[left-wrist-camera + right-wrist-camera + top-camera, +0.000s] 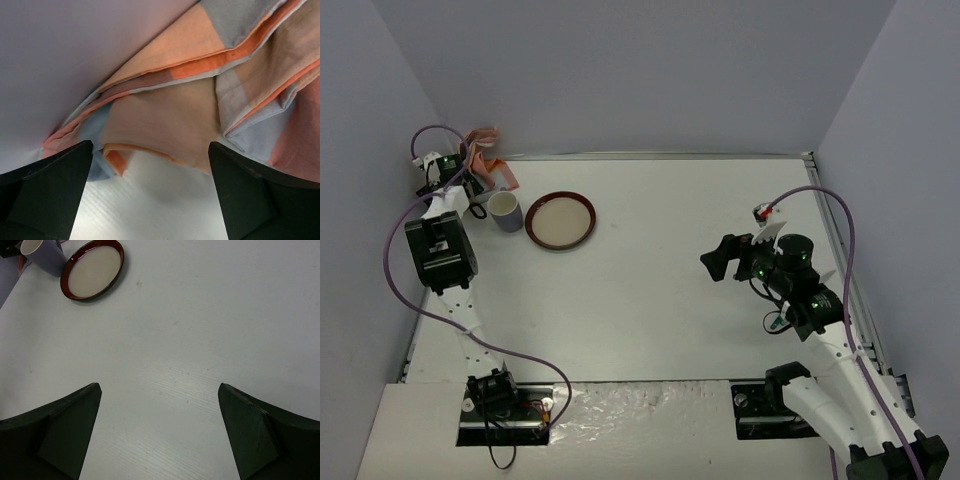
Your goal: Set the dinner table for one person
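Observation:
The white dinner table (650, 290) fills the top view. An orange-and-blue plaid cloth (483, 140) lies crumpled in the far left corner against the wall. My left gripper (478, 178) is open right at the cloth. In the left wrist view its jaws (150, 145) stand wide apart just short of the cloth's (200, 90) near edge, with bare table between them. A grey-blue mug (505, 211) and a dark-red-rimmed plate (560, 220) stand beside the cloth. My right gripper (718, 262) is open and empty above the table's right side. Its wrist view shows its jaws (159, 386), the plate (94, 269) and the mug (40, 252).
Grey walls close in the table on the left, back and right. A metal rail (835, 250) runs along the right edge. A purple cable (395, 250) loops beside the left arm. The left arm's body stands just left of the mug.

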Action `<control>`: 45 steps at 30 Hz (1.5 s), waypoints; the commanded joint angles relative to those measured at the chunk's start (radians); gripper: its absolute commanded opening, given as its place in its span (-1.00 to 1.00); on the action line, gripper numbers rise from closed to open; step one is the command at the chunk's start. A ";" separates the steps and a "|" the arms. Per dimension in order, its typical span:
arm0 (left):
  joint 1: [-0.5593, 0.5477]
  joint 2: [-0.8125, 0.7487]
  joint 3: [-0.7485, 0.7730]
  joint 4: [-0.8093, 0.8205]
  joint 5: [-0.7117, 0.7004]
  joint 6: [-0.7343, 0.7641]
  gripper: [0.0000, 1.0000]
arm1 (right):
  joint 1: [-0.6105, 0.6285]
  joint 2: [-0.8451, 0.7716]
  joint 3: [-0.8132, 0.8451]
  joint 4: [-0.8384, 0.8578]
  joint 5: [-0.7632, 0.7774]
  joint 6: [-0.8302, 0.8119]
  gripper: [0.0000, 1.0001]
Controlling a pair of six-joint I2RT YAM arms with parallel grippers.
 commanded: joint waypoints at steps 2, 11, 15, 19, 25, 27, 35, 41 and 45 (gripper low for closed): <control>0.015 0.002 0.066 0.148 0.059 0.021 0.94 | -0.002 0.033 -0.009 0.099 -0.046 -0.004 1.00; 0.016 0.084 0.123 0.196 0.159 0.041 0.89 | -0.002 0.077 -0.015 0.130 -0.071 0.009 1.00; 0.015 0.116 0.151 0.169 0.185 0.044 0.49 | -0.002 0.087 -0.015 0.134 -0.073 0.011 1.00; 0.016 0.128 0.148 0.168 0.207 0.061 -0.31 | -0.001 0.088 -0.014 0.134 -0.073 0.014 1.00; 0.020 0.067 0.113 0.170 0.234 0.101 -1.00 | -0.001 0.084 -0.001 0.134 -0.080 0.013 1.00; 0.021 0.007 0.076 0.181 0.231 0.120 -1.00 | -0.001 0.081 0.004 0.132 -0.082 0.015 1.00; 0.056 -0.265 0.048 0.102 0.181 0.092 -1.00 | 0.001 0.039 0.031 0.132 -0.108 0.024 1.00; 0.057 -0.466 0.132 -0.049 0.200 0.068 -1.00 | 0.001 -0.024 0.037 0.132 -0.124 0.046 1.00; 0.057 -0.601 0.179 -0.102 0.206 0.074 -1.00 | 0.001 -0.080 0.040 0.126 -0.138 0.063 1.00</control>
